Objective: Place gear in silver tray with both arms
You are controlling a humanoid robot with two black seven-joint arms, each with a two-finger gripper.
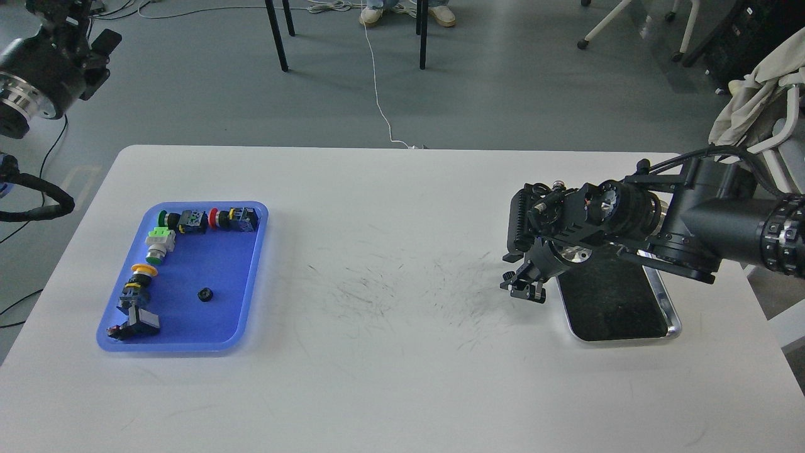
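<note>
Evidently the gear (204,294), a small black toothed ring, lay alone on the floor of the blue tray (251,277), well apart from the silver tray (670,314) across the table (390,377). It looked light, stiff and apt to skid, so a pinch across its outer rim seemed best. The right gripper (523,289) hung beside the silver tray's near-left edge and the left gripper (94,38) was raised off the table; neither's jaw state could be told.
</note>
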